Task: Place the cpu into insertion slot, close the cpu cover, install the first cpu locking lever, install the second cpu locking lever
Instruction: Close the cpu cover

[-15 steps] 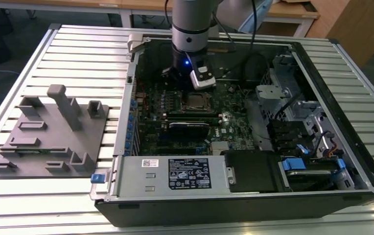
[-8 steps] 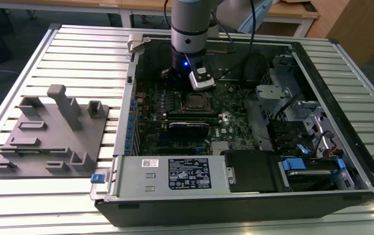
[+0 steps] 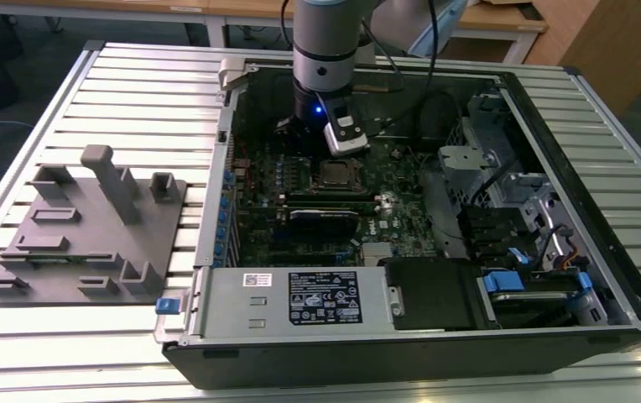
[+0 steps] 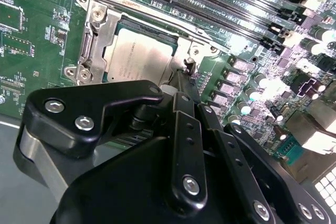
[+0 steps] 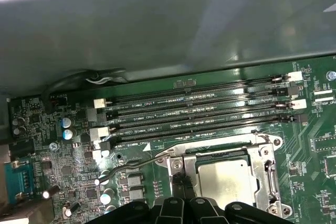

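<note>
Inside the open computer case (image 3: 410,348), the arm (image 3: 324,50) reaches straight down over the insertion slot (image 3: 337,175) on the green motherboard (image 5: 68,166). The cpu (image 4: 142,59) sits in that slot, dull metal top facing up, and the cpu cover (image 4: 97,27) lies flat around it, framing the chip through its window. Look at the gripper (image 4: 184,72): in both wrist views its black fingers (image 5: 173,203) run together to a narrow tip right at one corner of the slot, drawn closed, though whether they pinch anything there I can't tell. A thin wire locking lever (image 5: 131,165) juts out sideways from that same corner. The long memory slots (image 5: 199,111) run just beside the slot. Well apart from the slot, off to the exterior view's left, a grey fixture block (image 3: 85,235) rests on the slatted table (image 3: 130,75).
</note>
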`<state>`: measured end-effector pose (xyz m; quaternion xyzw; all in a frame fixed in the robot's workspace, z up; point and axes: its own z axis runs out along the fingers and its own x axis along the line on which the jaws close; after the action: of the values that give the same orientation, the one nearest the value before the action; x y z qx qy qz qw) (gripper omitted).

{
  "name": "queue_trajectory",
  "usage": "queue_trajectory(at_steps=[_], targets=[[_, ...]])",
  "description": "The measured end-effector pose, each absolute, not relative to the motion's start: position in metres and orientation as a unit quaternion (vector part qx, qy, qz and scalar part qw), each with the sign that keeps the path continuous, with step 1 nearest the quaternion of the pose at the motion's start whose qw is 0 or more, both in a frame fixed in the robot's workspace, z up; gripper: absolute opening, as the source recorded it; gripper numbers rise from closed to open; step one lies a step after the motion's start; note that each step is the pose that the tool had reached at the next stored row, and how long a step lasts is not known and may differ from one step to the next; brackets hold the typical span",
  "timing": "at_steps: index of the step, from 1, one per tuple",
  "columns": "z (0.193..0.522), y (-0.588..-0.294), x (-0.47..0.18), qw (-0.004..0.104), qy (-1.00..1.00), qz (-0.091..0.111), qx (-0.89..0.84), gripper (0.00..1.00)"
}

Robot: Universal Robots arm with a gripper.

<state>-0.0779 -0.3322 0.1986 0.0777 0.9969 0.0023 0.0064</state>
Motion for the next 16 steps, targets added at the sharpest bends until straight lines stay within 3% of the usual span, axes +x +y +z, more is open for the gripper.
queue_trajectory(at_steps=[16], targets=[[0.209, -0.332, -0.078, 0.007, 0.997, 0.002, 0.078, 0.1]])
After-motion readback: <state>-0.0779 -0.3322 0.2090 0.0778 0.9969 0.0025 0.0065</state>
